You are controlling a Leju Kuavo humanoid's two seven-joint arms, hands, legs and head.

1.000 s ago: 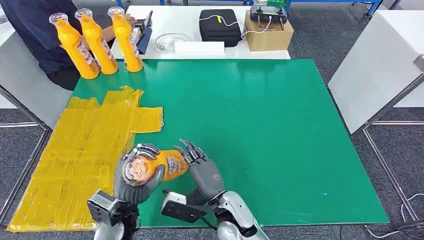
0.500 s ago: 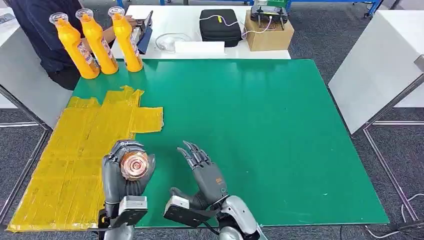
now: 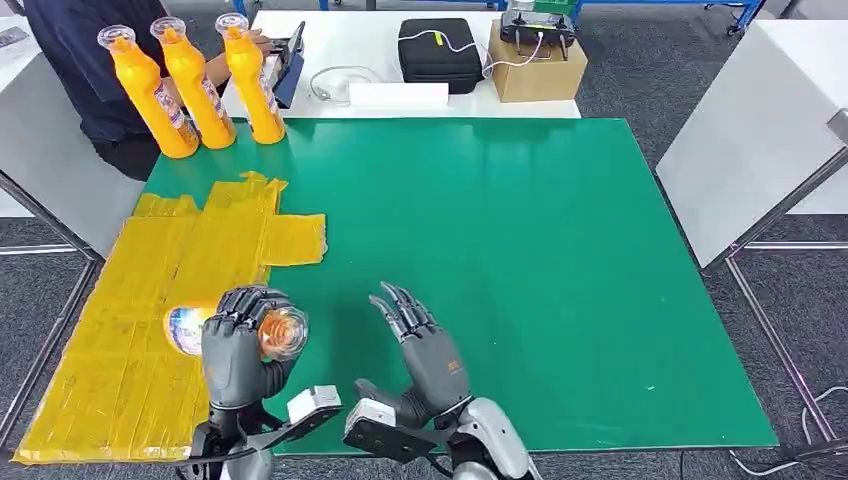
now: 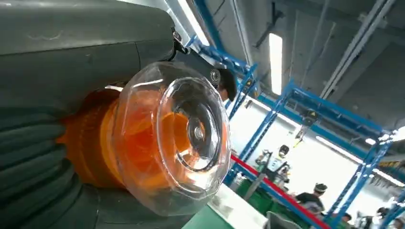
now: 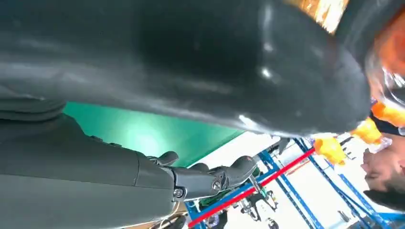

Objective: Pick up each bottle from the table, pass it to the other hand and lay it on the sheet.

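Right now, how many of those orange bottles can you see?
4. Three bottles stand in a row at the table's far left corner; a fourth bottle is gripped by the left hand over the yellow sheet.

Black case [image 3: 439, 52], cardboard box [image 3: 532, 68], coiled white cable on white table [image 3: 380, 45], person [image 3: 75, 60] behind

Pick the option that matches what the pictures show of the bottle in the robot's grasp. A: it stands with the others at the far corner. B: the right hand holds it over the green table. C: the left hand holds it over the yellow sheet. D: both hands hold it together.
C: the left hand grips the bottle above the yellow sheet, while the right hand hangs open and apart from it.
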